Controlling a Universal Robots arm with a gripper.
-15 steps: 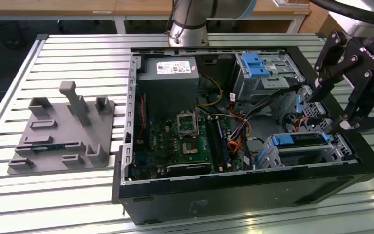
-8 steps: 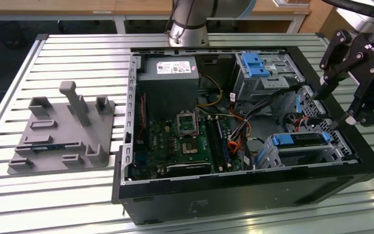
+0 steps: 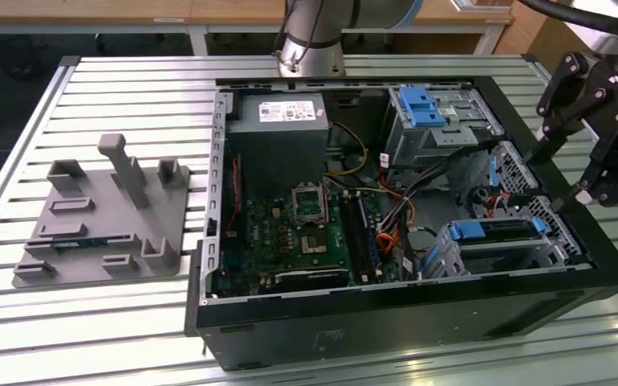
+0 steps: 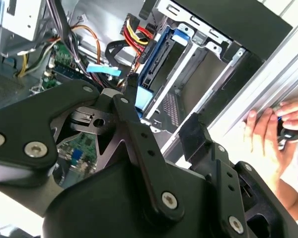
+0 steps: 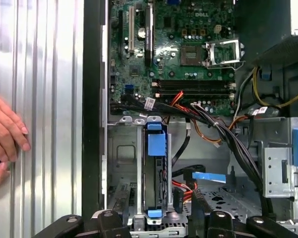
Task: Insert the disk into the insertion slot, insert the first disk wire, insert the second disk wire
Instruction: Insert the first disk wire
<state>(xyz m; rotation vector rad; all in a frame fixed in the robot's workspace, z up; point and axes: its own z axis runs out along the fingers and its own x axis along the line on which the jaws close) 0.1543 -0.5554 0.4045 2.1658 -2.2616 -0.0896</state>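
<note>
The disk (image 5: 156,148), silver in a bright blue carrier, sits inside the insertion slot (image 5: 139,163), a small perforated silver cage in the case's front corner. In the exterior view the disk (image 3: 494,231) lies in that cage (image 3: 550,241) at the case's right side. My gripper (image 3: 569,199) hovers above the case's right edge, open and holding nothing. In both wrist views the black fingers (image 5: 111,217) (image 4: 134,114) stand apart over the cage. A blue flat connector (image 5: 208,176) and red and yellow wires (image 4: 134,29) lie loose beside the cage.
A taller cage with a blue latch (image 3: 427,108) stands at the case's back right. The motherboard (image 3: 309,233) and power supply (image 3: 282,112) fill the case's left. A grey fixture plate (image 3: 105,225) lies on the slatted table. A person's hand (image 4: 268,131) rests outside the case wall.
</note>
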